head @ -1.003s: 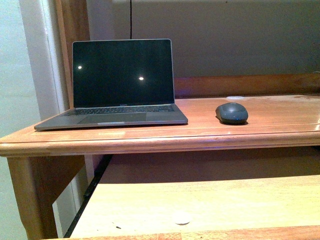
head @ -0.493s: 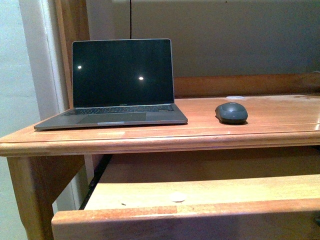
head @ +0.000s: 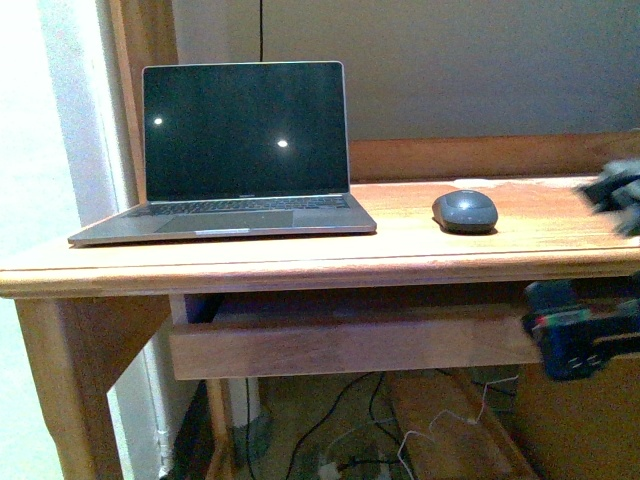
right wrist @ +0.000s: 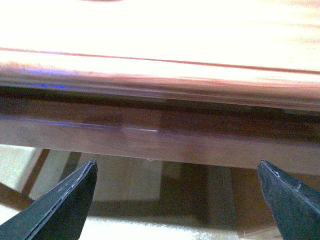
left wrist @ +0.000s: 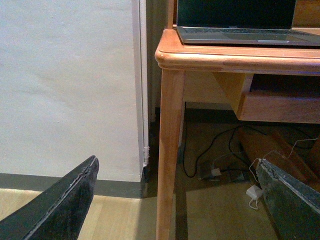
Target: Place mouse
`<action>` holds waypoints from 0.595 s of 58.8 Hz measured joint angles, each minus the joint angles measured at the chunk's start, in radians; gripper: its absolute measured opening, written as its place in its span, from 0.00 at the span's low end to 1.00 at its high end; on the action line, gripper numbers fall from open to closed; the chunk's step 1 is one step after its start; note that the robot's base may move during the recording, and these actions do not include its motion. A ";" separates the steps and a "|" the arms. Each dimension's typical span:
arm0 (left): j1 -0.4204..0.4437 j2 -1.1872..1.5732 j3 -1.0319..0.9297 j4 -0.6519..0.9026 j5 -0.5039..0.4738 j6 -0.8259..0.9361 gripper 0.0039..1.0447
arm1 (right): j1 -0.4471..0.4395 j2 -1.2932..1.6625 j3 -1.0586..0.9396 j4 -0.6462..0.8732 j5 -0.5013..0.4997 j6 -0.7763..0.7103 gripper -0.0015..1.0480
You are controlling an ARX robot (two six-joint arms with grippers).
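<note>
drawer [head: 350, 345] now pushed in | mouse [head: 465, 211] unmoved on desk [head: 300, 262] | both grippers spread, empty

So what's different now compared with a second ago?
The drawer under the desktop, pulled far out earlier, now sits pushed in beneath the desk edge, so the cables on the floor show. A blurred robot arm has come into view at the right. The mouse and laptop stayed put on the desk; nothing is held.
</note>
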 joint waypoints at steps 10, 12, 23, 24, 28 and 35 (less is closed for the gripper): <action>0.000 0.000 0.000 0.000 0.000 0.000 0.93 | -0.109 -0.328 -0.198 -0.075 -0.032 0.089 0.93; 0.000 0.000 0.000 0.000 0.000 0.000 0.93 | -0.131 -0.394 -0.235 -0.105 -0.037 0.108 0.93; 0.000 0.000 0.000 0.000 0.000 0.000 0.93 | -0.219 -0.824 -0.414 -0.332 -0.039 0.206 0.93; 0.000 0.000 0.000 0.000 0.000 0.000 0.93 | -0.213 -0.866 -0.428 -0.360 -0.037 0.214 0.93; 0.000 0.000 0.000 0.000 0.000 0.000 0.93 | -0.155 -1.068 -0.499 -0.488 -0.001 0.252 0.93; 0.000 0.000 0.000 0.000 0.000 0.000 0.93 | -0.065 -1.259 -0.557 -0.614 0.035 0.351 0.93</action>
